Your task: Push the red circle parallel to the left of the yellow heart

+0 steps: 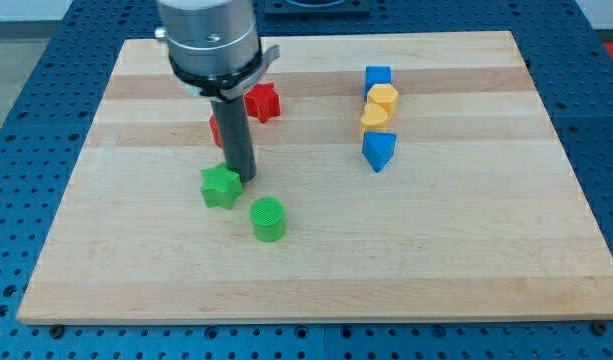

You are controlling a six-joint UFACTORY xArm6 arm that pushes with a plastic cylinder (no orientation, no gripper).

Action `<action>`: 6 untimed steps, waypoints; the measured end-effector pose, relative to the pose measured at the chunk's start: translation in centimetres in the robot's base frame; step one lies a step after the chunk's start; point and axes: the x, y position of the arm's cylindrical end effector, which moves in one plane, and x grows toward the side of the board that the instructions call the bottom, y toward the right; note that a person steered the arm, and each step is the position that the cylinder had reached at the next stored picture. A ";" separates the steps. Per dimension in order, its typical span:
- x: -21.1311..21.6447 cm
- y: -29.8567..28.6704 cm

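You'll see a pale wooden board on blue perforated flooring. My tip, holding nothing, touches the green star. The red circle sits mostly hidden behind the rod, toward the top-left corner; the yellow heart lies top-centre.

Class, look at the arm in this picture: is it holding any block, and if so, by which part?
Nothing is held. My tip only touches the right edge of the green star; the red circle sits partly hidden behind the rod.

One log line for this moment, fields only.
tip: touching green star | red circle: behind rod, mostly hidden | yellow heart: right, far | push: not done
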 end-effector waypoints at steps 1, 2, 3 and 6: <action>-1.3 -3.7; -2.8 -6.7; -8.4 -6.9; -7.2 -6.8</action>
